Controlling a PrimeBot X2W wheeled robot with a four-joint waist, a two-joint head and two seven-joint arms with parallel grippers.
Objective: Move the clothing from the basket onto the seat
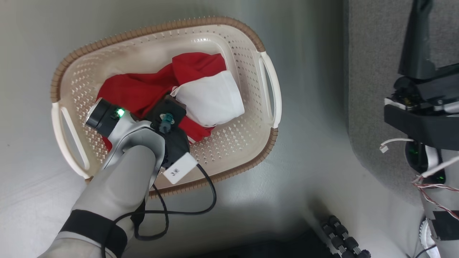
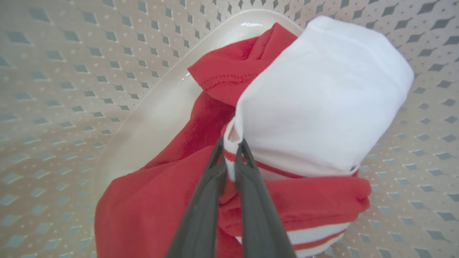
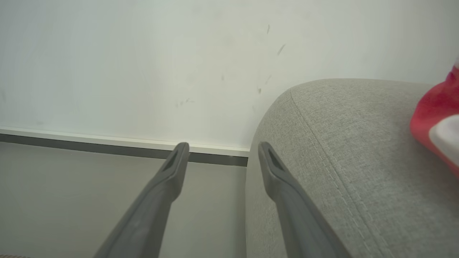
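Observation:
The cream basket point(image 1: 251, 118) with a brown rim stands on the floor, holding red and white clothing point(image 1: 208, 95). My left wrist point(image 1: 168, 122) reaches down into the basket from the near side. In the left wrist view my left gripper point(image 2: 231, 147) is shut on the striped white hem of the clothing point(image 2: 315, 107), where the white panel meets the red cloth. My right gripper point(image 3: 222, 147) hangs open and empty beside the grey seat point(image 3: 340, 143), which fills the right edge of the head view point(image 1: 373, 71). Another red and white garment point(image 3: 437, 122) lies on the seat.
A pale wall with a dark baseboard point(image 3: 89, 147) runs behind the seat. A black cable point(image 1: 200, 208) loops from my left forearm over the floor. My base's black rollers point(image 1: 340, 236) sit at the bottom. The right arm's dark housing point(image 1: 423, 104) hangs over the seat's edge.

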